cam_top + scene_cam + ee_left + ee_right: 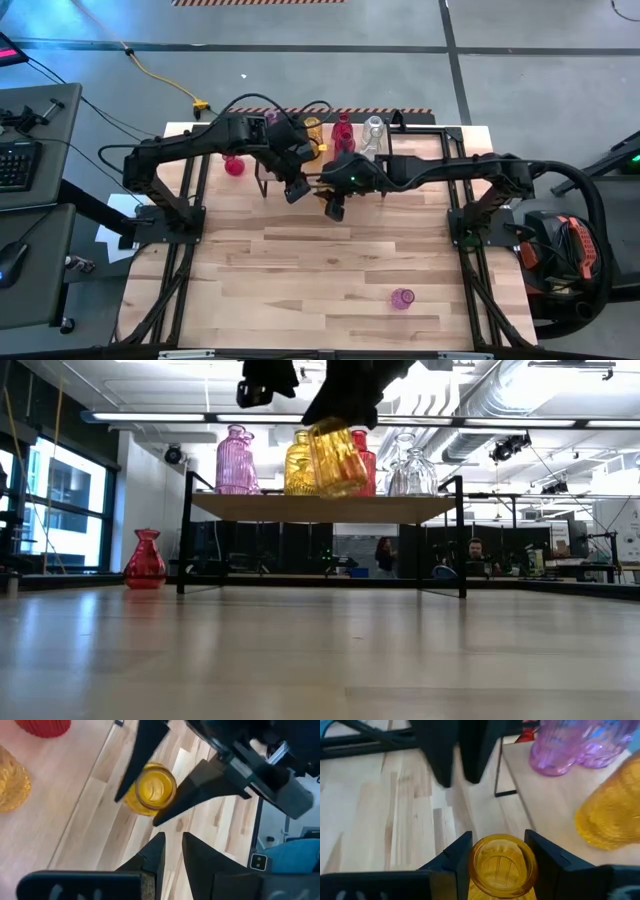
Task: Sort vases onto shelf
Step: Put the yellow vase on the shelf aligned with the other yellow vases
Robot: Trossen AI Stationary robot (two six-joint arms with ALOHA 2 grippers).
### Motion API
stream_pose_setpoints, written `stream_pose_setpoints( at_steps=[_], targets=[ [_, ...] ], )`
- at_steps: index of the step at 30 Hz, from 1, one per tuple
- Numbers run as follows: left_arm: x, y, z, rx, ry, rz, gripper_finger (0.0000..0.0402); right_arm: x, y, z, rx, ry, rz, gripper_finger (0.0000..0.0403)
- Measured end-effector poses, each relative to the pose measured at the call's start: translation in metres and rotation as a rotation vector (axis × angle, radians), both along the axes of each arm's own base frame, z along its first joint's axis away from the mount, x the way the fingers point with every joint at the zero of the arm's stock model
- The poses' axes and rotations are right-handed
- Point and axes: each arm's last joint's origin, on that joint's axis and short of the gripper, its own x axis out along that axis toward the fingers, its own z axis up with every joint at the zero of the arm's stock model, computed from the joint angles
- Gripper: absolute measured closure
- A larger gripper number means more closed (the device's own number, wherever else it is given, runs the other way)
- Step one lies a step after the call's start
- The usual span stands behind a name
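1. Two arms meet just in front of the small raised shelf [400, 158] with the light wooden top and thin black legs, at the far middle of the table.
2. The right gripper [496, 851] is clamped on a yellow ribbed glass vase [337, 456], carried tilted in the air at the shelf's near edge, about level with its top.
3. The left gripper [170, 851] hangs just beside it, holding nothing, its fingers narrowed to a slim gap.
4. On the shelf stand several vases: two pink ribbed ones [235, 460] at the left, another yellow one [299, 464], two red ones [364, 461] and clear ones [413, 471] at the right. That part looks done.
5. Left to do, by my judgement: set the carried yellow vase on the shelf, then fetch the red bulbous vase [145, 560] standing on the table left of the shelf, and the pink vase [402, 298] standing far off near the table's front right.
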Motion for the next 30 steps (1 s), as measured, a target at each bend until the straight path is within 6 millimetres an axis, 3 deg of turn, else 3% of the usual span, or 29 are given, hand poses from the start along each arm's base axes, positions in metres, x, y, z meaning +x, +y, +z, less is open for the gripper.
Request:
stream_pose_setpoints(
  at_steps=[5,15,30],
  targets=[
    [-0.005,0.000,0.005,0.002,-0.011,0.010,0.0347,0.001,0.001,0.002,-0.002,-0.023,0.015,0.0272],
    [-0.044,-0.005,0.054,0.054,-0.154,0.036,0.0348,0.007,-0.003,0.010,-0.009,-0.123,0.008,0.0270],
    [-0.107,-0.013,0.078,0.197,-0.119,0.123,0.0348,0.010,-0.022,0.022,-0.059,-0.257,-0.124,0.0270]
  ],
)
